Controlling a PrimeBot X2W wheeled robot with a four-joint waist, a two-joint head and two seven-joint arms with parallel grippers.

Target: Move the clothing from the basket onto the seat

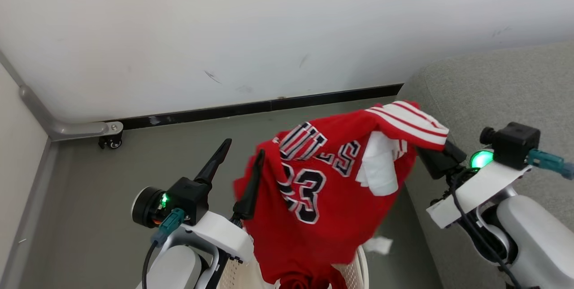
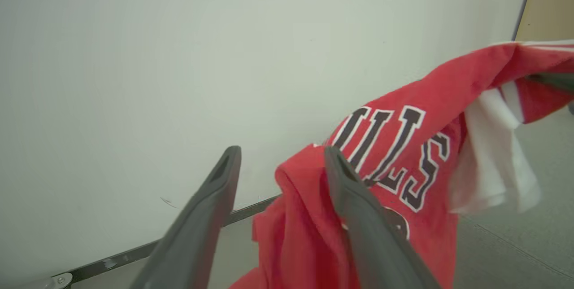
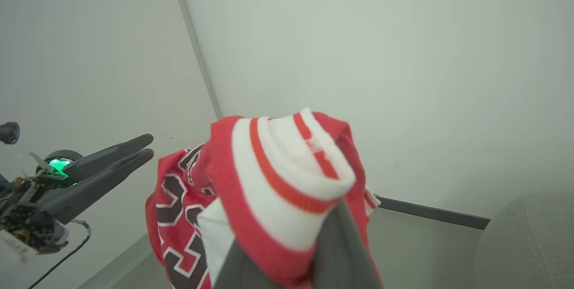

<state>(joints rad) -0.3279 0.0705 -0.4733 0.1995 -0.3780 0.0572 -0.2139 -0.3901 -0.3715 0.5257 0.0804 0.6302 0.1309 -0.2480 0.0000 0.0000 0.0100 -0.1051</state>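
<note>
The red jersey [image 1: 323,190] with its dark block letters hangs in the air, stretched out to the left of the right pincer [image 1: 441,159]. That pincer is clamped on the white-and-red striped band at the top of the cloth. The left pincer [image 1: 244,147] stands with its fingers wide apart and nothing pinched; a fold of the jersey just rests against the finger nearer its partner.

The jersey's tail drops below both pincers into the mouth of the basket [image 1: 362,265]. Red cloth is bunched there, and I cannot tell whether it is a second garment or only the jersey's hem.

The grey sofa [image 1: 493,87] sits just beyond the right pincer, on its outer side, with nothing on the part I can see.

To my eye this is the carrying step: the jersey is lifted but not yet delivered. The next move calls for the right arm to swing outward over the sofa, high enough that the tail clears the basket's rim, and only then part its fingers.
</note>
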